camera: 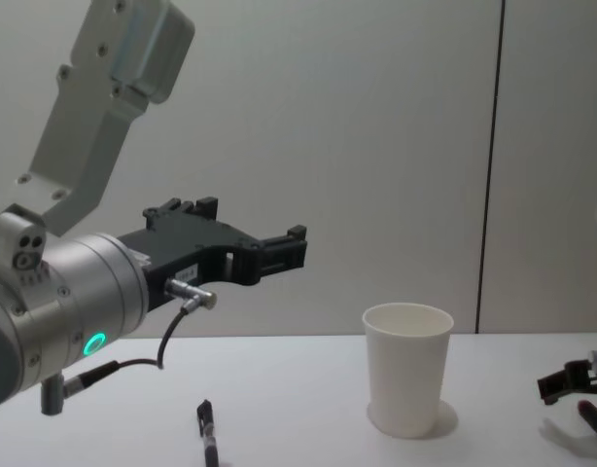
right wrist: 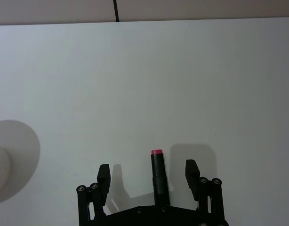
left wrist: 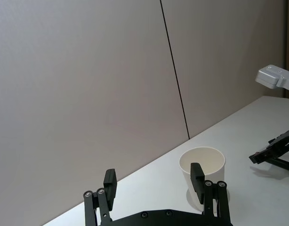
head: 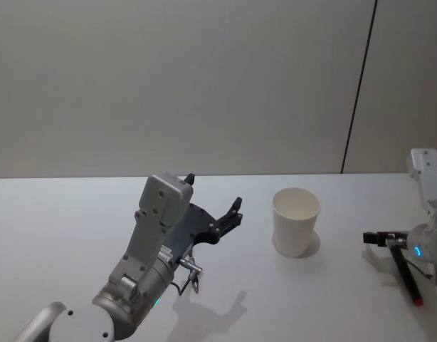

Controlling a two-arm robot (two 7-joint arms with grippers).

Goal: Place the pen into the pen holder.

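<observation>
White paper pen holder (head: 296,221) stands upright in the middle of the bench (head: 62,235), mouth up. Over on the right, the right gripper (head: 381,238) sits low with its fingers spread, and the black pen (head: 407,279), red at one end, lies flat on the bench between them, touching neither. Meanwhile the left gripper (head: 213,190) hangs raised to the holder's left, fingers wide apart.

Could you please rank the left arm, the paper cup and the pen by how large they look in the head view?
1. Left arm, largest, though nearest the camera; its open left gripper is raised off the table.
2. White paper cup.
3. Pen, thin, lying at the open right gripper.
</observation>
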